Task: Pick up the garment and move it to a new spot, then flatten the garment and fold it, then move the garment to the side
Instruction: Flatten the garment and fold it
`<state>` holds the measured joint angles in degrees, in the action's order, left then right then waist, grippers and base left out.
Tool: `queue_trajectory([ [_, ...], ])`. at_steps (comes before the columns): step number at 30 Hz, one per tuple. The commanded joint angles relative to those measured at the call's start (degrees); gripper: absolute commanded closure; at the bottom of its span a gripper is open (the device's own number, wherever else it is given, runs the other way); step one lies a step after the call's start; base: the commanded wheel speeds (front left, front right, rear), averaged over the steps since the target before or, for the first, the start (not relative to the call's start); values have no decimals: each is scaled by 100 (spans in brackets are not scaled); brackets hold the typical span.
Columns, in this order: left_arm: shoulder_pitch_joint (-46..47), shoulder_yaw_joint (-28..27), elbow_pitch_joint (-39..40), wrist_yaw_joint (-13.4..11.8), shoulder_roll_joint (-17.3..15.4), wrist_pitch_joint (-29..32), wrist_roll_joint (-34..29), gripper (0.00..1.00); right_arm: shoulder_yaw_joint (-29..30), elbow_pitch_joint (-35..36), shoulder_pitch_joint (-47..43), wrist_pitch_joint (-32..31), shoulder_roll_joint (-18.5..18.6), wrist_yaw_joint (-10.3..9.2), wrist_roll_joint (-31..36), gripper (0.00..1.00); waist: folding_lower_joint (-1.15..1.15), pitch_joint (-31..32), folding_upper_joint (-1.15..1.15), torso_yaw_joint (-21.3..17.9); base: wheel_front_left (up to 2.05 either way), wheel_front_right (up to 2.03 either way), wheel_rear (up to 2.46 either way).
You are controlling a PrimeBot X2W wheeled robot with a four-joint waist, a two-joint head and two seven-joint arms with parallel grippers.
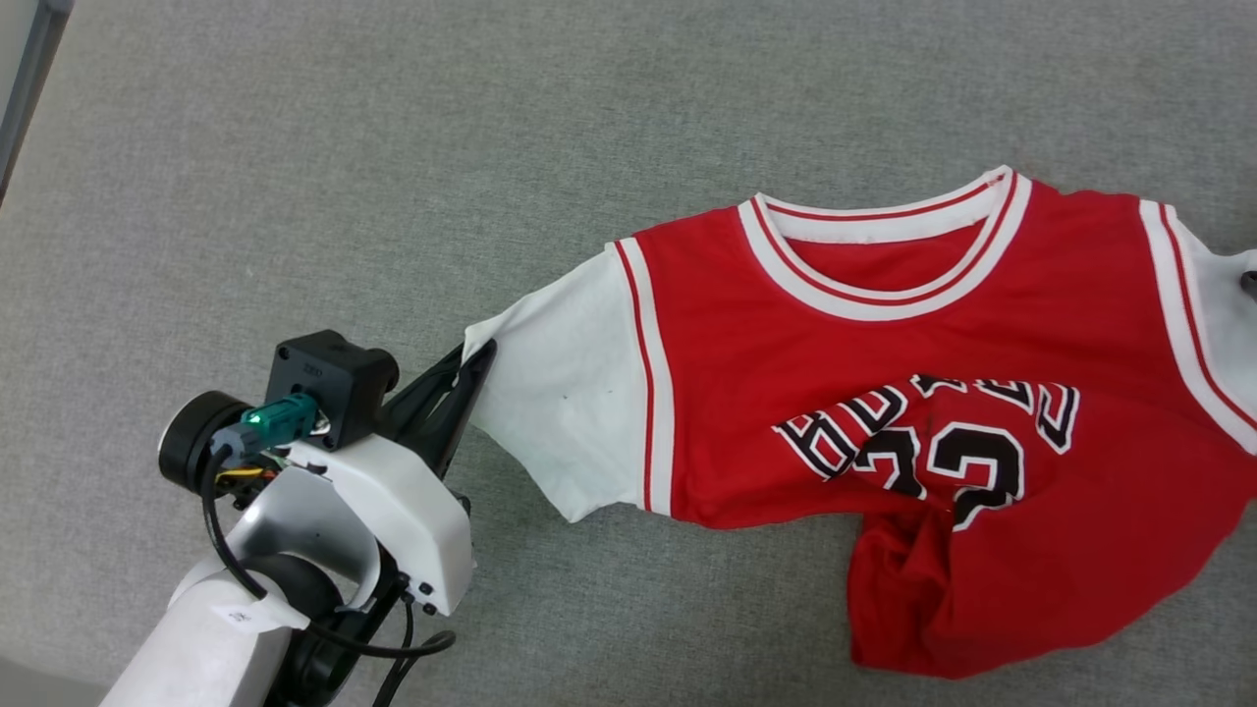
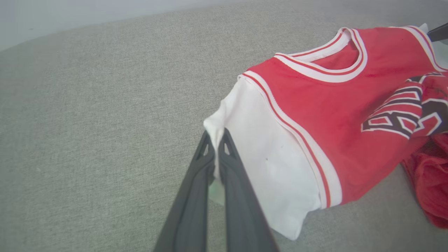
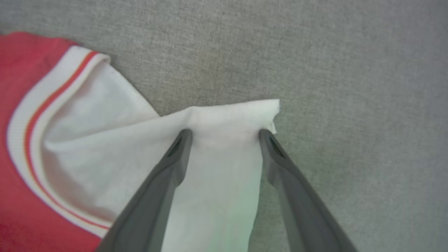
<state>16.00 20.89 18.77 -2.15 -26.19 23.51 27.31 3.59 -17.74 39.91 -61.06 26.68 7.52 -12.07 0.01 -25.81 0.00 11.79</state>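
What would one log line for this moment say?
left gripper: shut on garment sleeve | right gripper: open, astride other sleeve | garment: rumpled

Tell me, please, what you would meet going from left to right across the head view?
Left claw, shut on the garment → the white sleeve it pinches → red-and-white armhole trim → black lettering → second white sleeve at the right edge.

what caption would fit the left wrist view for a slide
Left gripper pinching the white sleeve of the garment on a grey fabric surface
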Motion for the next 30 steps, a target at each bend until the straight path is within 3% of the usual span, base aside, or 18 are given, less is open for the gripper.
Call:
queue_trajectory([
  [1,96,19,-21,30,39,-40,-32,100,-43,-123,-31,52,0,-5,8,0,-1,-49,0,61,0,0,0],
  [5,140,53,-106,57,55,-72,-12,100,-298,-397,-280,155,8,-3,-114,0,-1,-64,0,112,0,0,0],
  [6,124,26,-186,51,22,-97,3,100,-448,-519,-397,279,47,-3,-159,100,-1,-29,0,99,0,0,0],
  [16,-32,-262,-525,-69,-120,-264,112,100,1,-723,105,1905,-31,-7,78,100,-1,509,0,-241,0,0,0],
  [30,-216,-1117,-358,-384,-543,-708,153,100,-50,-373,258,3149,-16,-9,-450,100,-1,1565,0,-812,0,0,0],
])
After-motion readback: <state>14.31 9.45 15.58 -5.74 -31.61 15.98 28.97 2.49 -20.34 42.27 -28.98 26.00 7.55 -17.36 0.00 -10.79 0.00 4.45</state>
